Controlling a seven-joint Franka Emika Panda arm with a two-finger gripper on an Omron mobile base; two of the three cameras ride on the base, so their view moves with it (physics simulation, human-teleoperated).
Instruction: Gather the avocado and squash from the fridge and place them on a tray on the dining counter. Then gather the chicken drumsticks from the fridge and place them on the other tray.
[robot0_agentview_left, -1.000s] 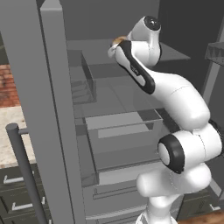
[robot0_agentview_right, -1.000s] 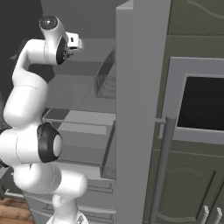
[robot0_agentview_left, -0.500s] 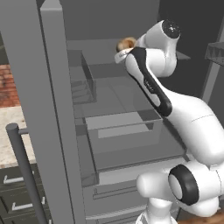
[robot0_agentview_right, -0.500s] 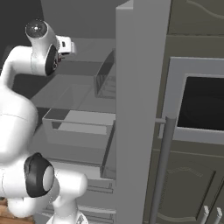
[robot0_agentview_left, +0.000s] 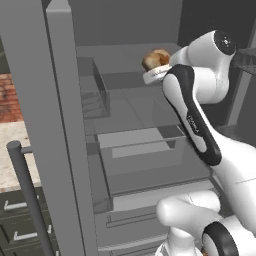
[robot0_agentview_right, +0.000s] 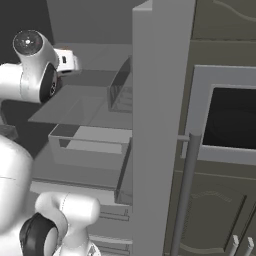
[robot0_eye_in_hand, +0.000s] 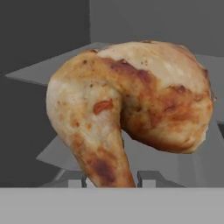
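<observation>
Since a second ago, the golden-brown chicken drumstick (robot0_agentview_left: 155, 59) has shifted rightward across the top of the left base view, carried along as the white arm swung and its elbow sank. It now sits at upper centre of that view, in front of the fridge's upper glass shelf (robot0_agentview_left: 131, 107) and apparently lifted clear of it.

From the hand view, the drumstick (robot0_eye_in_hand: 131, 109) looms large at centre, its narrow bone end running down between the two light grey fingertips (robot0_eye_in_hand: 148, 178) at the bottom. The claw (robot0_eye_in_hand: 114, 179) looks clenched on that bone end, though the contact itself is partly hidden.

Below the shelf, toward centre, an open drawer (robot0_agentview_left: 145, 150) stands pulled out. This suggests the drumstick is being withdrawn from the fridge; carrying it to a tray remains ahead.
</observation>
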